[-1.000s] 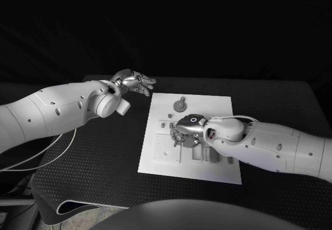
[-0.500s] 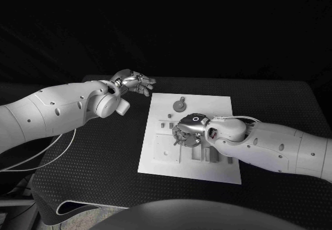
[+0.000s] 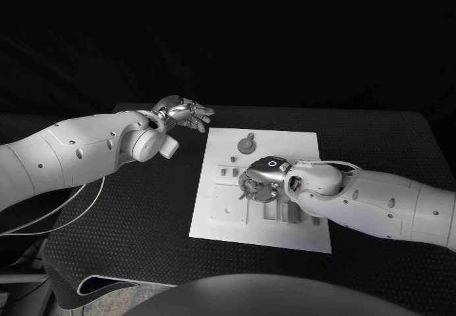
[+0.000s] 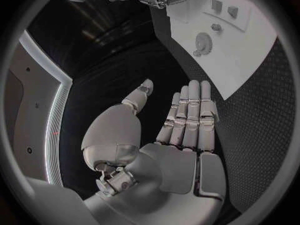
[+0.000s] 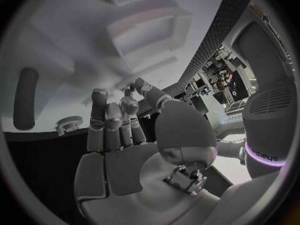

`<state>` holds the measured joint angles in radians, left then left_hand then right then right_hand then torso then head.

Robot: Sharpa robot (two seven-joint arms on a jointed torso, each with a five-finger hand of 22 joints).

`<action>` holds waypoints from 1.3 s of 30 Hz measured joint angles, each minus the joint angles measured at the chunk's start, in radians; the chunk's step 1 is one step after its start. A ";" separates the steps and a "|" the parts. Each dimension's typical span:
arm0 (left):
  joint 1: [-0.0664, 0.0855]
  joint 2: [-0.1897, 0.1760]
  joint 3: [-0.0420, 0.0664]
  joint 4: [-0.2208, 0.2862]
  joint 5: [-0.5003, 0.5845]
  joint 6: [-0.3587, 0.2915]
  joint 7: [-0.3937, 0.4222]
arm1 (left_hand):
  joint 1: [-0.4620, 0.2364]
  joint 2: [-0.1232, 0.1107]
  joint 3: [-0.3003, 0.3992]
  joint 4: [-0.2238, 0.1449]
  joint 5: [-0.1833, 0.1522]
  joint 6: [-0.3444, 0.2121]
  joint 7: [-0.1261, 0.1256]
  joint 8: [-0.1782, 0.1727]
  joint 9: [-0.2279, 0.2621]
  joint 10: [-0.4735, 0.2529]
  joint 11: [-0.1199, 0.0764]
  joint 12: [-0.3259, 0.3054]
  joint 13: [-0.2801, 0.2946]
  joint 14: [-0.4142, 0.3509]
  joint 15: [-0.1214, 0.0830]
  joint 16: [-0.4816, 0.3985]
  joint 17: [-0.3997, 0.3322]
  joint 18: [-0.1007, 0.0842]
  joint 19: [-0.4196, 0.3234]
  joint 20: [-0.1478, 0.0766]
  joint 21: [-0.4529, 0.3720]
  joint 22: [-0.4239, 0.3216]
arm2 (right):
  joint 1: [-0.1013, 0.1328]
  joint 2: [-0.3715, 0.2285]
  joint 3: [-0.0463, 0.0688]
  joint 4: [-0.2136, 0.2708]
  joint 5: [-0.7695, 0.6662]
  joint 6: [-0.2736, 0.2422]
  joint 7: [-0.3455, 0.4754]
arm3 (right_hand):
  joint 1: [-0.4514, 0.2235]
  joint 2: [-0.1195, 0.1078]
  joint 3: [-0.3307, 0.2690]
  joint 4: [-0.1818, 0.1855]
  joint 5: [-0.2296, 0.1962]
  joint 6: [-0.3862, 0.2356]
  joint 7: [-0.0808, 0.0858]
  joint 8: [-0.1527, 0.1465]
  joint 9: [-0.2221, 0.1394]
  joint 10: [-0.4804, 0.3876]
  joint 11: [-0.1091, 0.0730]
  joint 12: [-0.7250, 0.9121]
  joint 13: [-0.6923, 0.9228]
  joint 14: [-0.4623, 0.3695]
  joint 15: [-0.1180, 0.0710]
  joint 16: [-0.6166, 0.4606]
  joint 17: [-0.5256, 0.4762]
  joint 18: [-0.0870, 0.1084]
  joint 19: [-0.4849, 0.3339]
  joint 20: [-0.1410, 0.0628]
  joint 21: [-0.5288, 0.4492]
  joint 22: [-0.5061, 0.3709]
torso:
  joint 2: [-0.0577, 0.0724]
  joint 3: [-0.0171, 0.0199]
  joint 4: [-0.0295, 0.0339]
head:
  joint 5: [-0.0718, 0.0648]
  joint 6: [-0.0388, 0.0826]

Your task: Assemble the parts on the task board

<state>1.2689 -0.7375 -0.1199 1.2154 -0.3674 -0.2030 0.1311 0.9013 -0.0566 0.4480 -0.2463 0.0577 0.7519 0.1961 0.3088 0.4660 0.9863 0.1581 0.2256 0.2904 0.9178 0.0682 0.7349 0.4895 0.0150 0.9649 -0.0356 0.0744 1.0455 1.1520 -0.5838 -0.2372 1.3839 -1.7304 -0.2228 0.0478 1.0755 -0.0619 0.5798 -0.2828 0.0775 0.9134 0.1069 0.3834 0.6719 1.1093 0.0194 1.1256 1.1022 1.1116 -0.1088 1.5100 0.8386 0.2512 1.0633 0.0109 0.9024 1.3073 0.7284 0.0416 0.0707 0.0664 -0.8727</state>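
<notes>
Right hand (image 3: 258,179) edged sideways over white task board (image 3: 296,142), grey parts (image 3: 247,143).

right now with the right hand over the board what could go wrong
The right hand hovers over the middle of the task board, hiding the parts under it from the head view, so a misaligned grasp might go unseen. Its fingers sit well above the board's recesses but if lowered could nudge small loose pieces such as the round gear-like part. The left hand waits off the board, too far to steady it if it slides.
</notes>
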 measured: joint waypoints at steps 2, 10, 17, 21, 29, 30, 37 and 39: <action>0.000 0.000 0.000 0.000 0.000 0.000 0.000 | 0.000 0.000 0.000 0.000 0.000 0.000 0.000 0.000 0.000 0.000 0.000 0.000 0.000 0.000 0.000 0.000 0.000 0.000 0.000 0.000 0.000 0.000 | 0.000 -0.007 0.000 0.009 0.006 -0.002 0.000 | -0.003 0.003 0.000 0.000 0.000 0.000 0.000 0.000 0.001 0.000 0.000 0.000 0.000 0.000 0.000 0.000 0.000 0.002 0.002 -0.001 0.000 0.000 | 0.000 0.0000 -0.0001 | 0.001 0.000; 0.000 0.000 0.000 0.000 0.000 0.000 -0.001 | 0.000 0.000 0.000 0.000 0.000 0.000 0.000 0.000 0.000 0.000 0.000 0.000 0.000 0.000 0.000 0.000 0.001 0.000 0.000 0.000 0.000 0.000 | 0.007 -0.031 0.005 0.051 0.027 -0.005 -0.003 | -0.004 0.004 0.000 0.000 0.000 0.001 -0.001 0.004 0.004 0.000 0.000 0.000 -0.003 0.002 -0.001 0.000 0.000 0.003 0.002 -0.001 0.000 0.000 | 0.000 0.0000 -0.0011 | 0.002 0.000; 0.000 -0.001 0.000 0.001 0.000 0.001 -0.001 | 0.000 0.000 0.000 0.000 0.000 0.000 0.000 0.000 0.000 0.000 0.000 0.000 0.000 0.000 0.000 0.000 0.001 0.000 0.000 0.000 0.000 -0.001 | 0.010 -0.031 0.006 0.064 0.022 -0.006 -0.011 | -0.004 0.004 0.003 -0.003 0.000 0.001 -0.001 0.003 0.007 0.000 0.000 0.004 -0.004 0.004 0.000 0.000 -0.001 0.002 0.002 -0.001 0.000 0.000 | 0.000 -0.0005 -0.0011 | 0.001 0.000; 0.000 -0.002 0.000 0.001 0.000 0.001 -0.002 | 0.000 0.000 0.000 0.000 0.000 0.000 0.000 0.000 0.000 0.000 0.000 0.000 0.001 0.000 0.000 0.000 0.002 0.000 0.000 0.000 0.000 -0.001 | 0.010 -0.032 0.006 0.081 0.017 -0.006 -0.015 | -0.004 0.004 0.003 -0.003 0.000 0.001 -0.001 0.003 0.008 0.000 0.000 0.004 -0.004 0.004 0.000 0.000 -0.001 0.002 0.002 -0.001 0.000 0.000 | 0.001 -0.0004 -0.0005 | 0.001 0.000; 0.000 -0.004 0.000 0.004 0.000 0.002 -0.003 | 0.000 0.000 0.000 0.000 0.000 0.000 0.000 0.000 -0.001 0.000 0.000 0.000 0.001 0.000 0.000 0.000 0.003 0.000 0.000 0.000 0.000 -0.001 | 0.019 -0.030 0.008 0.063 0.004 0.008 -0.032 | -0.017 -0.009 0.014 0.000 0.000 0.001 -0.001 -0.014 0.009 0.000 0.000 -0.004 -0.021 0.004 0.000 -0.003 -0.008 -0.002 0.001 -0.001 -0.002 0.000 | 0.001 -0.0012 0.0000 | 0.002 0.000; 0.000 -0.005 0.000 0.004 0.000 0.002 -0.003 | 0.000 0.000 0.000 0.000 0.000 0.000 0.000 0.000 -0.001 0.000 0.000 0.000 0.001 0.000 0.000 0.000 0.003 0.000 0.000 0.000 0.000 -0.001 | 0.019 -0.030 0.008 0.059 0.003 0.011 -0.035 | -0.022 -0.015 0.014 0.000 0.000 0.001 -0.001 -0.028 0.004 0.000 0.000 -0.009 -0.027 0.004 -0.001 -0.008 -0.009 -0.002 -0.005 0.004 -0.006 0.000 | 0.001 -0.0012 0.0000 | 0.002 0.000; 0.000 -0.006 0.000 0.004 0.000 0.003 -0.005 | 0.000 0.000 0.000 0.000 0.000 0.000 0.000 0.000 -0.001 0.000 0.000 0.000 0.001 0.000 0.000 0.000 0.003 0.000 0.000 0.000 0.000 -0.002 | 0.019 -0.011 0.007 0.030 -0.003 0.024 -0.042 | 0.008 -0.058 0.016 -0.003 0.000 0.001 -0.001 -0.116 -0.046 0.000 0.000 -0.094 -0.117 -0.025 0.020 -0.017 -0.013 -0.002 -0.044 0.021 -0.021 0.001 | 0.001 -0.0012 -0.0011 | 0.000 0.000; 0.000 -0.006 0.000 0.005 0.000 0.003 -0.006 | 0.000 0.000 0.000 0.000 0.000 0.000 0.000 0.000 -0.001 0.000 0.000 0.000 0.001 0.000 0.000 0.000 0.003 0.000 0.000 0.000 0.000 -0.002 | 0.019 -0.011 0.007 0.029 -0.005 0.024 -0.043 | 0.016 -0.065 0.020 0.001 0.000 -0.004 0.004 -0.130 -0.058 0.000 0.000 -0.134 -0.156 -0.038 0.027 -0.026 -0.018 -0.002 -0.055 0.025 -0.027 0.001 | 0.001 -0.0008 -0.0012 | -0.001 0.000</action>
<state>1.2689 -0.7431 -0.1204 1.2205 -0.3673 -0.2000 0.1255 0.9013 -0.0566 0.4480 -0.2463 0.0577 0.7519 0.1961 0.3088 0.4653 0.9864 0.1580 0.2256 0.2910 0.9178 0.0682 0.7349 0.4923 0.0150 0.9649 -0.0356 0.0744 1.0440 1.1709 -0.5950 -0.2302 1.4125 -1.7356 -0.1985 0.0052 1.0912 -0.1267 0.5996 -0.2823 0.0775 0.9097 0.1105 0.2532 0.6137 1.1094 0.0192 0.9916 0.9463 1.0738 -0.0817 1.4838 0.8206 0.2489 1.0086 0.0362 0.8754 1.3081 0.7291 0.0408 0.0695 0.0657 -0.8727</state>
